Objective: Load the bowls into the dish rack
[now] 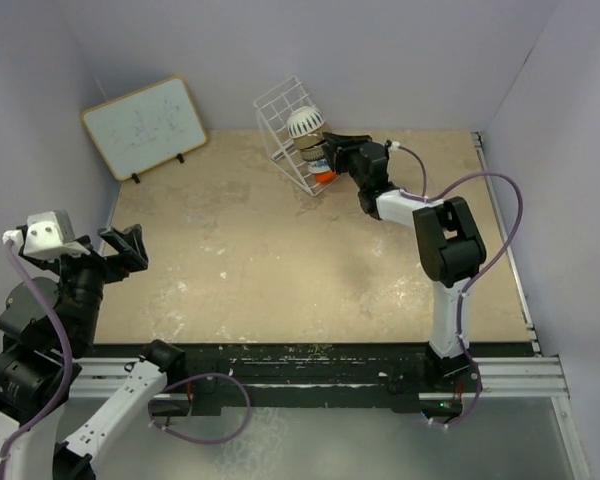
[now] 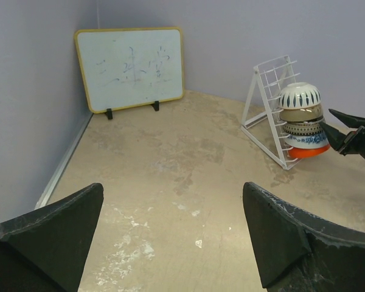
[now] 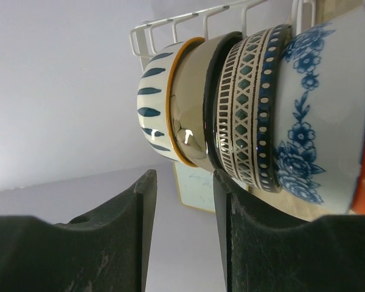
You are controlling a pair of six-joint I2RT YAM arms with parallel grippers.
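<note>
The white wire dish rack (image 1: 280,110) stands tilted at the back of the table. Several bowls sit nested in it on their sides: a cream bowl with dark blue petals (image 2: 299,95), a brown one (image 2: 301,112), a dark band-patterned one (image 2: 302,128), a blue-and-white floral one (image 2: 304,141) and an orange-red one (image 2: 309,152). My right gripper (image 1: 329,152) is right beside the stack, open, with nothing between its fingers (image 3: 184,182); the stack (image 3: 249,109) is just past its fingertips. My left gripper (image 1: 125,250) is open and empty (image 2: 173,188), far off at the near left.
A wood-framed whiteboard (image 1: 145,127) leans against the back left wall; it also shows in the left wrist view (image 2: 131,68). Grey walls close in the table on the left, back and right. The right arm (image 1: 445,240) reaches across the right side.
</note>
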